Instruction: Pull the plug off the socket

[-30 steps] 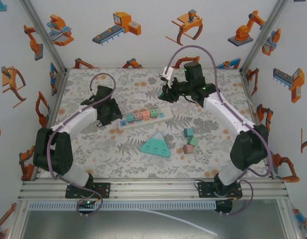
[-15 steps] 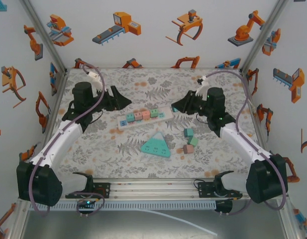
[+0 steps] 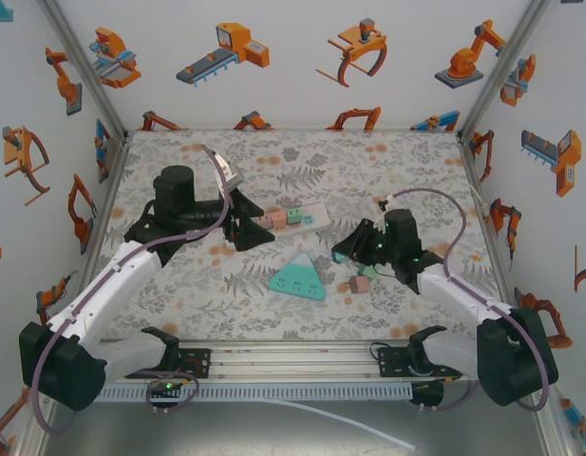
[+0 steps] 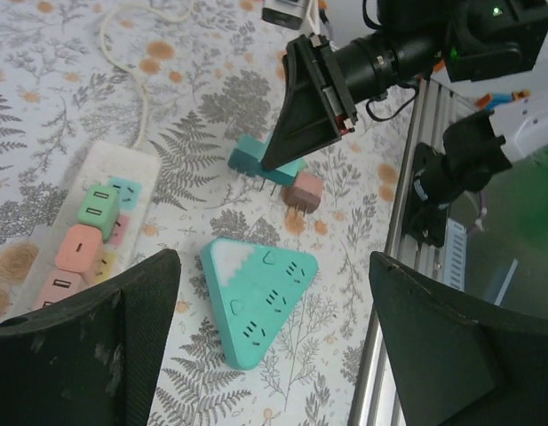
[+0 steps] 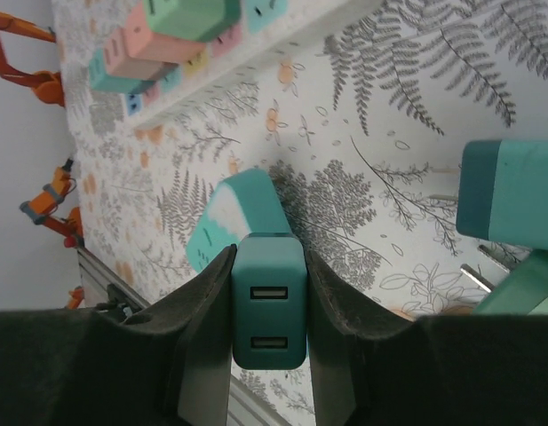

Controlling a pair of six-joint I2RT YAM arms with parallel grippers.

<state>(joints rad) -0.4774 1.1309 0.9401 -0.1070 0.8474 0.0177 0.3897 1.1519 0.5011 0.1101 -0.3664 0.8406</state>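
**Item: plug** (image 5: pixel 269 306). Teal block with two ports on the face turned to the right wrist camera; the prongs are hidden.
- Position: held clear of the strip (image 3: pixel 316 213), low over the surface (image 3: pixel 416 171). It lies at 4 o'clock from the strip and 2 o'clock from the triangular socket (image 3: pixel 297 278).
- Grip: clamped by its two flat sides between the fingers (image 5: pixel 202 337) of the right gripper (image 5: pixel 269 256).

**Handling (judged).**
- Light, rigid plastic with smooth sides, so it is likely to slip if pinched at a corner.
- Not fragile, though bared prongs could be bent.
- Best taken across the flat sides, as it is held here.
- A seated plug is expected to resist and then let go suddenly, so the strip may need to be pinned.

**Holder: strip.** White and long. Seated in it, as far as can be seen:
- a green plug (image 4: pixel 100 206);
- pink plugs (image 4: pixel 78 248);
- a seated teal plug (image 5: pixel 109 67) further along.

**Left gripper** (image 3: pixel 247 218). Its fingers are spread wide with nothing between them, over the strip's 9 o'clock end, which it covers in the top view.

**Loose on the surface.** Both are set at 3 o'clock from the triangular socket, just beside the right gripper:
- a spare teal plug (image 5: pixel 509 204), prongs showing;
- a pink plug (image 3: pixel 359 283).
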